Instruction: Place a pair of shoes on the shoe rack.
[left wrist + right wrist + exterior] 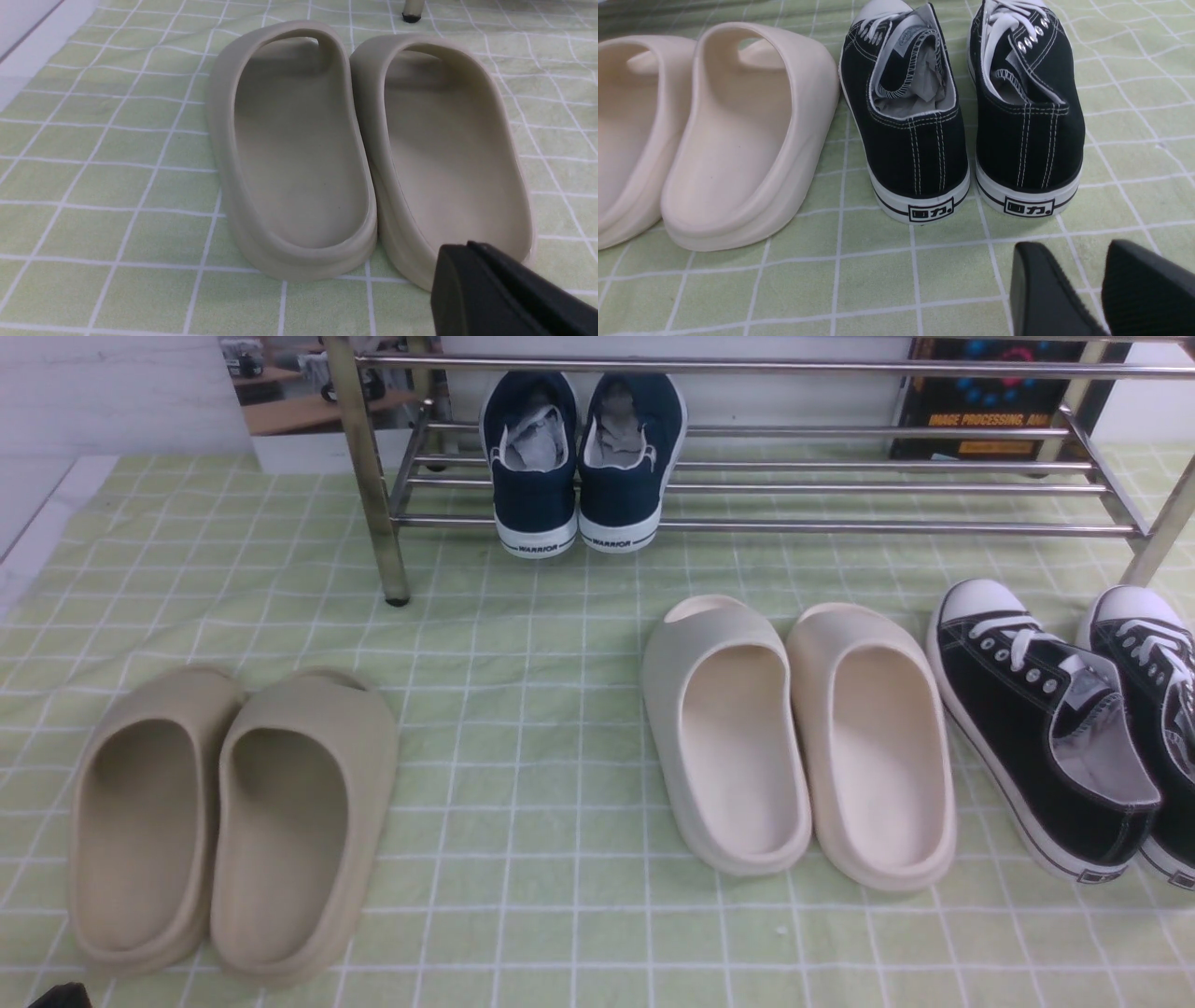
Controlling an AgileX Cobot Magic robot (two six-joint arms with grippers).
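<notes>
The navy shoes [583,462] are seen side by side on the shoe rack's [840,527] lower bars, heels toward the robot, long axes pointing away. They lie ahead of both arms (slightly nearer the left). The left fingers [504,289] are pressed together, empty; the right fingers [1092,289] are spread, holding nothing.

Navy shoes [582,462], chrome rack [840,527], beige slides [229,821], green white-gridded cloth [523,709]
</notes>
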